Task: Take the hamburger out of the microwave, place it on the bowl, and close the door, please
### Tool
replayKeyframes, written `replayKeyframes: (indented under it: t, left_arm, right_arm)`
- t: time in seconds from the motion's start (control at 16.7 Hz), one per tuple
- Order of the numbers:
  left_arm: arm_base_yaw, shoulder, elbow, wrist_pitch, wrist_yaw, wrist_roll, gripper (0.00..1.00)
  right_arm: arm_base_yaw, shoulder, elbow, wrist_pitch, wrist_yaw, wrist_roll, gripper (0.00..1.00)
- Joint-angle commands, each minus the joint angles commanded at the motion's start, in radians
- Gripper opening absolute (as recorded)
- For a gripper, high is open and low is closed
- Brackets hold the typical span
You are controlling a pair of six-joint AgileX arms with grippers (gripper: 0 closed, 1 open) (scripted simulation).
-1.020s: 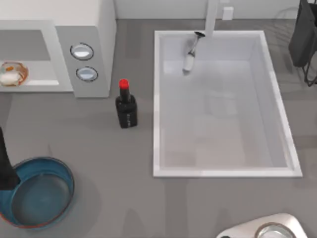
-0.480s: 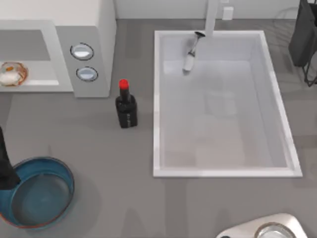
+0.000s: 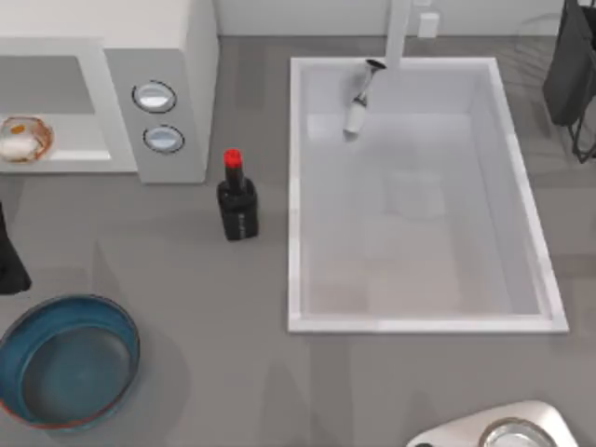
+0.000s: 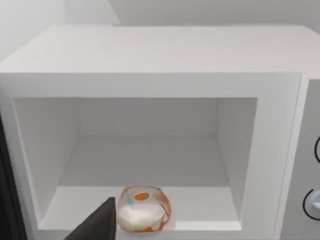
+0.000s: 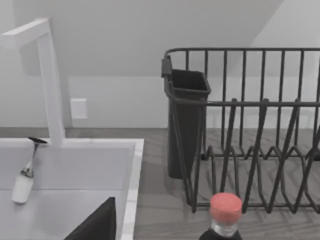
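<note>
The white microwave (image 3: 177, 56) stands at the table's back left with its cavity open (image 4: 145, 145). The hamburger (image 3: 23, 138) (image 4: 144, 209), a small cream lump with an orange spot, lies on the cavity floor near the front edge. The blue-teal bowl (image 3: 70, 358) sits empty at the front left. My left arm (image 3: 9, 261) is at the left edge, between the bowl and the microwave. My left gripper (image 4: 97, 226) shows as a dark tip just in front of the hamburger, apart from it. My right gripper (image 5: 95, 225) shows as a dark tip facing the sink.
A black bottle with a red cap (image 3: 237, 200) (image 5: 226, 207) stands right of the microwave. The white sink (image 3: 419, 317) with its faucet (image 5: 47, 75) fills the middle right. A dark dish rack (image 3: 573, 65) (image 5: 250, 130) is at the back right. A steel pan (image 3: 510, 434) sits at the front right.
My left arm has moved off the bowl's rim toward the microwave, and the whole bowl now shows. Nothing else has moved.
</note>
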Motion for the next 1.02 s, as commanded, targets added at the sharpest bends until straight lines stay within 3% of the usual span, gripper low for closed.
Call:
replayKeyframes:
  t: [1.02]
  left_arm:
    - [0.077,1.329,0.469,0.653,0.095,0.038,1.0]
  right_arm:
    - [0.0,0.0,0.0,0.0,0.0,0.0,1.0]
